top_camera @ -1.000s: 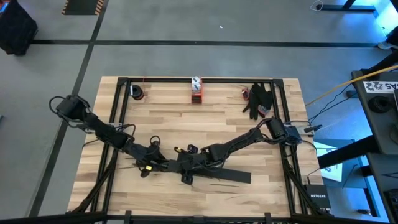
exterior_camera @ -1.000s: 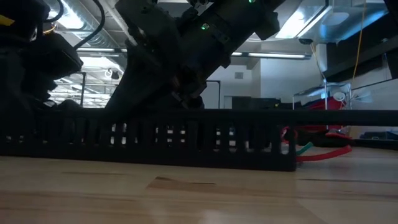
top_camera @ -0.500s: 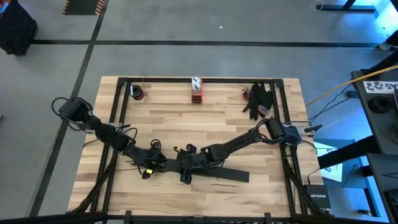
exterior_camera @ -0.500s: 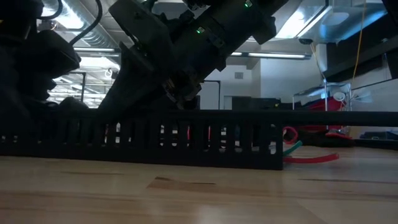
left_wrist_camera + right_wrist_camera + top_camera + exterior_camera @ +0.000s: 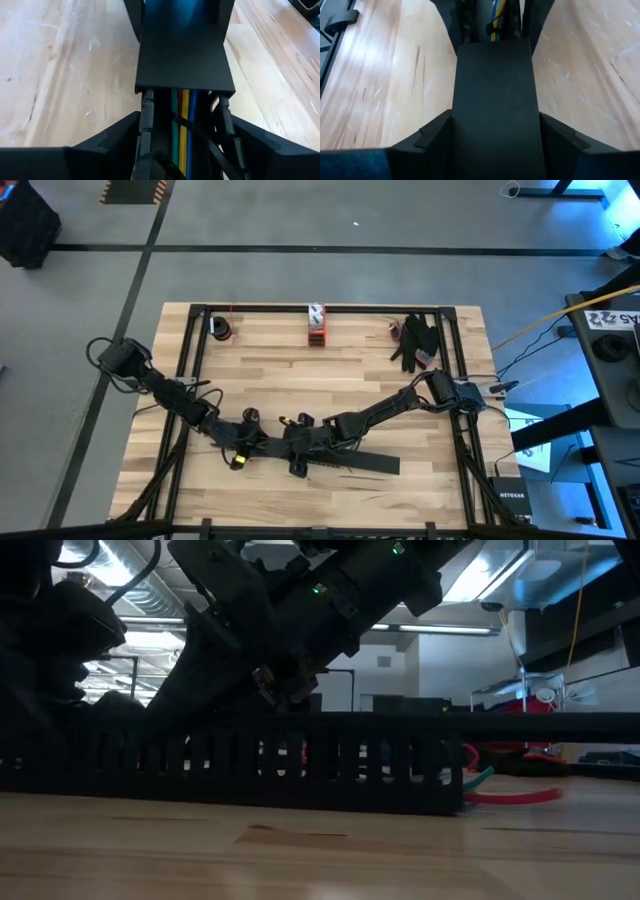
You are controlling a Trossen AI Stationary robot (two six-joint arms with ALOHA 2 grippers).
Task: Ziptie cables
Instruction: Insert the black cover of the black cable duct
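A long black slotted bar [image 5: 360, 462] lies flat on the wood near the table's near edge; the low view shows its slotted side [image 5: 300, 765]. The cables [image 5: 184, 125], green, yellow, red and blue, run inside its channel, and a thin black strip slants across them. A flat black cover [image 5: 182, 55] closes the farther stretch. Red and green cable ends [image 5: 480, 778] stick out of the bar's right end. My left gripper [image 5: 185, 120] straddles the uncovered channel. My right gripper [image 5: 495, 117] straddles the cover [image 5: 495, 90]. The two meet mid-table [image 5: 245, 448] [image 5: 300, 448]. My left gripper has the uncovered part of the bar between its two fingers [image 5: 120, 137], one against each slotted side wall [image 5: 145, 115]. The fingers slant down from the table's left and lie along the bar. The bar rests on the table. My right gripper holds the covered part of the bar, one finger [image 5: 432, 137] against each long edge of the cover [image 5: 454, 115]. It slants down from the table's right, with the fingers along the bar. The bar stays flat on the table.
At the far edge stand an orange and white item [image 5: 316, 325], a small dark roll [image 5: 220, 328] and a black heap [image 5: 415, 340]. Black frame rails [image 5: 190, 370] run along the table's left and right sides. Bare wood lies between the arms and the far edge.
Both grippers have kept their hold and shifted slightly toward the table's left. The bar has slid a little that way along the table with them, so the end where the cables stick out now sits farther left.
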